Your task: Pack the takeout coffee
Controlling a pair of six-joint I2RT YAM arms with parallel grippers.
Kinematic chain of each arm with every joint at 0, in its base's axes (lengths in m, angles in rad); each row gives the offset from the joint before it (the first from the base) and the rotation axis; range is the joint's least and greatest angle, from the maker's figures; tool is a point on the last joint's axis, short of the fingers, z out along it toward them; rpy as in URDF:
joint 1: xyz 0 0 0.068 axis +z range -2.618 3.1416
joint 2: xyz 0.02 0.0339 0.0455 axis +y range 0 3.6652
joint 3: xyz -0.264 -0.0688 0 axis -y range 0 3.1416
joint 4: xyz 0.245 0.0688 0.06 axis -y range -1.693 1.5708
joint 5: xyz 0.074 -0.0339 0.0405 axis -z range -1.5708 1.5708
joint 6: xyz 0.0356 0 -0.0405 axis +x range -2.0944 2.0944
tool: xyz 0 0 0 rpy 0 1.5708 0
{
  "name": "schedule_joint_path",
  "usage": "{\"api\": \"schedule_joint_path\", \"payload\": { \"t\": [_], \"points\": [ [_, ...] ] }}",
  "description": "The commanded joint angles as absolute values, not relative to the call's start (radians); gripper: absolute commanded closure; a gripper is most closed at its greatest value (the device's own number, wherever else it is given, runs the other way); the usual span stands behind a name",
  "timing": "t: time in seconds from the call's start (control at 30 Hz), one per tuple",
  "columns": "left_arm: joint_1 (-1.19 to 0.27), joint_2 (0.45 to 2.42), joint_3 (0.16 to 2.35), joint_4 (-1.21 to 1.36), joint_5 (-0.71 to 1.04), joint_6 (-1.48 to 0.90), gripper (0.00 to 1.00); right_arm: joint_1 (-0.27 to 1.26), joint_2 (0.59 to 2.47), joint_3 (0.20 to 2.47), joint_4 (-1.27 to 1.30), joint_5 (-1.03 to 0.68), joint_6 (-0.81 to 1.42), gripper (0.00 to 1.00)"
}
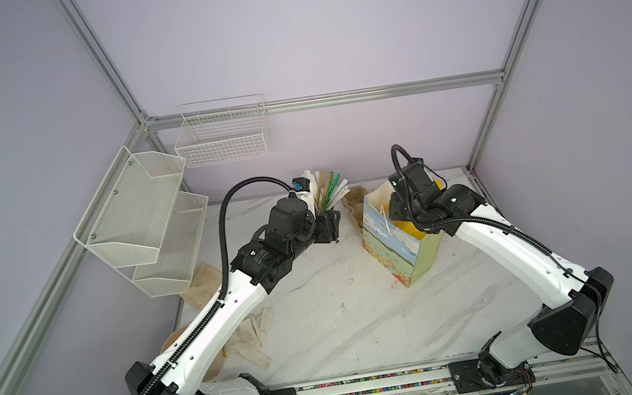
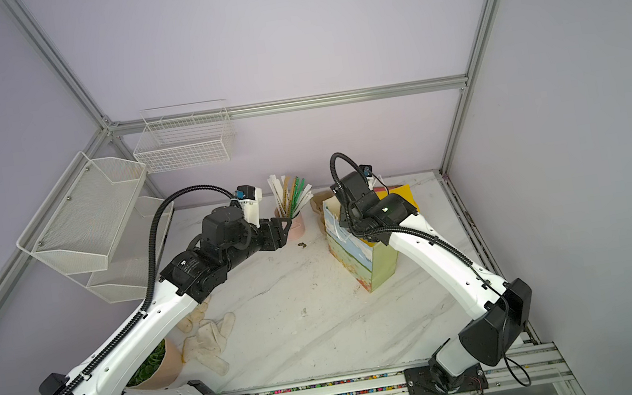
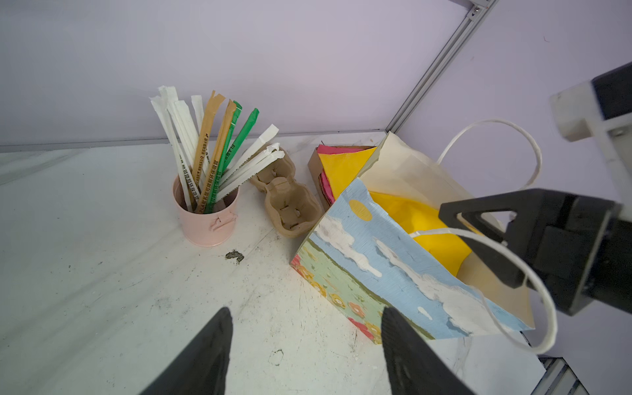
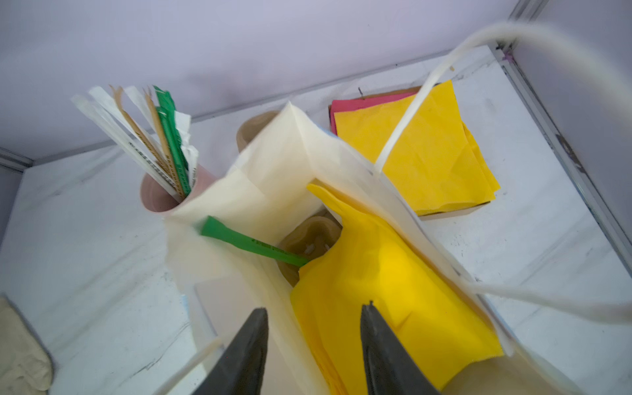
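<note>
At the paper bag [image 4: 273,164], the right gripper [image 4: 314,307] is being held with jaws parted, empty; the left gripper [image 3: 306,309], over the worktop [image 3: 102,273], likewise. The takeout coffee is being shown nowhere — a straight lift is being advised, clear of the handle [image 3: 444,231].

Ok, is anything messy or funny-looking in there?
Yes. A green wrapped straw lies slanted inside the paper bag, not standing like those in the pink bucket. A dark smudge dirties the table beside that bucket.
</note>
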State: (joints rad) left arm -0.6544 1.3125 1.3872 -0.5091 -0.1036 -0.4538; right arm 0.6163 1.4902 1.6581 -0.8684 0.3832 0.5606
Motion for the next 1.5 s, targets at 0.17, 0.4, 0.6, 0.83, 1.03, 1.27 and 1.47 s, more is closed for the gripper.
{"api": "schedule_joint_path", "payload": {
  "t": [0.17, 0.4, 0.6, 0.83, 1.03, 1.27, 1.47],
  "points": [
    [-0.649, 1.292, 1.365, -0.479, -0.015, -0.508, 0.27, 0.583, 1.380, 1.780, -0.933, 0.502, 0.528, 0.24],
    [-0.624, 1.222, 1.331, -0.549, -0.124, -0.440, 0.11, 0.382, 1.296, 1.682, -0.906, 0.501, 0.515, 0.03],
    [-0.571, 1.151, 1.265, -0.587, -0.178, -0.410, 0.00, 0.077, 1.221, 1.456, -0.753, 0.309, 0.453, 0.03],
    [-0.537, 1.085, 1.163, -0.595, -0.257, -0.398, 0.00, -0.038, 1.246, 1.417, -0.734, 0.363, 0.530, 0.03],
    [-0.512, 1.063, 1.095, -0.569, -0.292, -0.408, 0.00, -0.047, 1.114, 1.092, -0.375, 0.271, 0.530, 0.03],
    [-0.504, 1.041, 1.031, -0.526, -0.382, -0.412, 0.00, -0.045, 1.037, 0.721, 0.151, 0.300, 0.490, 0.03],
    [-0.484, 1.045, 0.996, -0.506, -0.457, -0.420, 0.00, 0.046, 1.190, 0.680, 0.350, 0.324, 0.328, 0.03]
  ]
}}
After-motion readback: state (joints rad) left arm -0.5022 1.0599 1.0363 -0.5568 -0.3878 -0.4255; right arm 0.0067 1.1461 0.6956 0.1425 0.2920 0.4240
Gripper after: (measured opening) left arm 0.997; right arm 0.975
